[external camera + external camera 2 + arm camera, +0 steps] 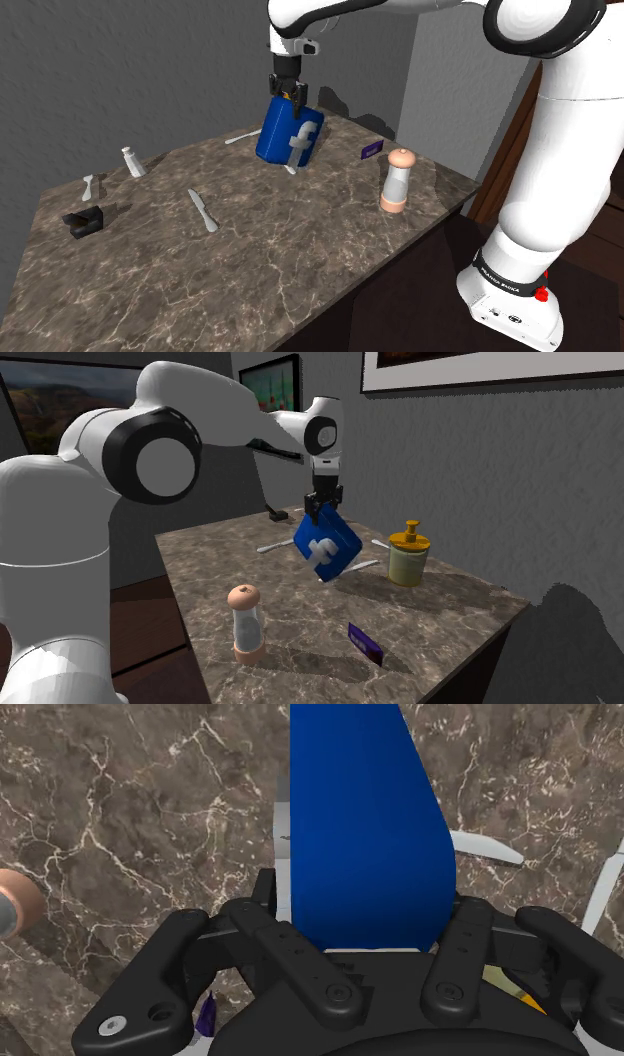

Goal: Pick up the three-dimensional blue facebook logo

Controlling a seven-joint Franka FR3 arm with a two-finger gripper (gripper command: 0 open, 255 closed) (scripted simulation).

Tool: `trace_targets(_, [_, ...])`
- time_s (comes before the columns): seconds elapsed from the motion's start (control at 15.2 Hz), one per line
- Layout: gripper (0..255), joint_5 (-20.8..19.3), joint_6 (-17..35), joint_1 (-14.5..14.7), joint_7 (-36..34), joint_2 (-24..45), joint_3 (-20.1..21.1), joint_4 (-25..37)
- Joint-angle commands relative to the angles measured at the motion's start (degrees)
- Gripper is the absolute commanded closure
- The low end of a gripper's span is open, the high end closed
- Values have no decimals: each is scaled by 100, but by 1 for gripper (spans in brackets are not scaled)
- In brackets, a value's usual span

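The blue block with a white "f" on its face (291, 136) hangs tilted above the brown marble table (300, 270), lifted off the surface. My black gripper (286, 91) is shut on its upper corner. In the second exterior view the blue logo (328, 548) dangles below the gripper (322, 504) at a slant. In the wrist view the blue slab (365, 834) stands clasped between the two black fingers (285, 949).
On the table lie a peach-capped shaker (398, 181), a small purple card (371, 151), a white knife (203, 211), a small white shaker (133, 162), a black object (84, 221) and a white utensil (88, 186). A yellow-lidded jar (408, 555) stands behind the logo.
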State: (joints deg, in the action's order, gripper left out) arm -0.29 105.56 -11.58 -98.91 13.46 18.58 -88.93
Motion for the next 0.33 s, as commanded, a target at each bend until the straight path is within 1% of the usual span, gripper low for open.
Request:
trace_targets(0.0, [255,-10,-174,15,-21,13,6,209])
trace_targets(0.13, [255,-14,-333,23,-30,25,9,380])
trace_targets(0.26, [255,-15,-345,24,-31,25,9,392])
